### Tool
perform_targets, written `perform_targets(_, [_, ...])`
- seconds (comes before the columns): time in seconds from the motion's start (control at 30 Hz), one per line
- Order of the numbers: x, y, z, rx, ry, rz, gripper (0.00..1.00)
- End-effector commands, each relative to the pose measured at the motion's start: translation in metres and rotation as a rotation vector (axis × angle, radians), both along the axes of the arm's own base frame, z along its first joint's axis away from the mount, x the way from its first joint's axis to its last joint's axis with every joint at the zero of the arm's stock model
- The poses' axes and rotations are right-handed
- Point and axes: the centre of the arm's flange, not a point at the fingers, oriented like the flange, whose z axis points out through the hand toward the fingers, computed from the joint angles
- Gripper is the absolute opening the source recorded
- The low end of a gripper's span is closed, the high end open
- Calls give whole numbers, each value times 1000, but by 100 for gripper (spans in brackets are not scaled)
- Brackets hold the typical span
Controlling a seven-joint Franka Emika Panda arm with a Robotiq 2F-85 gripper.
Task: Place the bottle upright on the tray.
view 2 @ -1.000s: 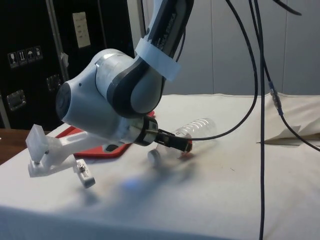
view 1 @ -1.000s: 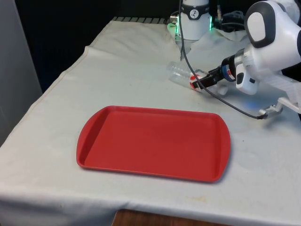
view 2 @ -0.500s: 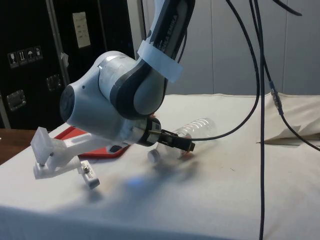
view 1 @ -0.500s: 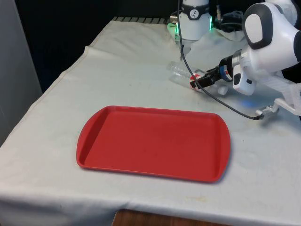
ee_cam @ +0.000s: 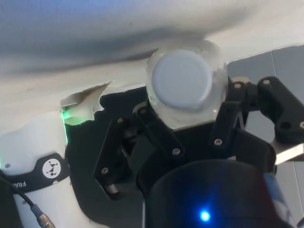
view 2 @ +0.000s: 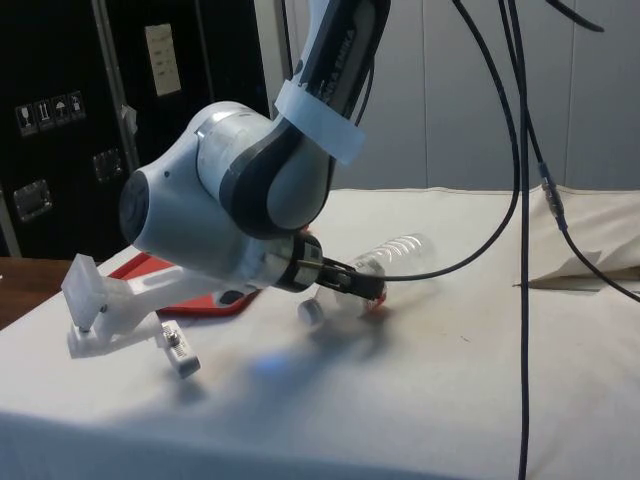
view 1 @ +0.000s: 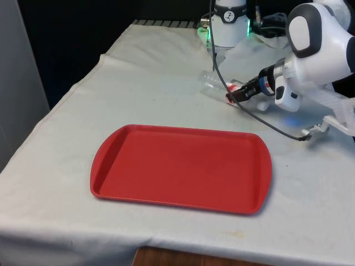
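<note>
- Where the cloth [view 1: 138, 83] lies bare past the tray's far edge, we see the bottle [view 1: 217, 87] on its side — clear, ribbed, with a red band around its middle.
- In the front view it lies toward the right of the table, near the tray's [view 1: 177, 166] far right corner but well apart from it, not on it.
- We see the gripper [view 1: 237, 94] reaching in low from the front view's right, almost level with the cloth, its fingers on either side of the bottle's middle.
- From the wrist, the bottle's pale cap [ee_cam: 183, 80] faces us, with a finger [ee_cam: 159, 135] close against each side of the clear body behind it — the jaws look narrowed onto the bottle.
- From the side, the gripper [view 2: 360, 285] meets the bottle [view 2: 395, 252] just above the cloth, and the bottle's ribbed end points away from it, tilted slightly upward.
- We see the red tray lying flat at the table's middle, nearer than the bottle, with nothing on it.
- A black cable [view 1: 260, 116] loops down across the cloth beside the gripper.
</note>
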Motion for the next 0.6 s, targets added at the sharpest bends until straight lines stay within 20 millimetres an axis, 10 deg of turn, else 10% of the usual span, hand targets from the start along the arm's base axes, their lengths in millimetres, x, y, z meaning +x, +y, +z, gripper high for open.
perform_targets(0.0, [0,0,-2,1,0,1,31])
perform_targets(0.27, [0,0,3,-10,6,-2,0])
perform_targets(0.57, [2,0,9,-13,0,-4,0])
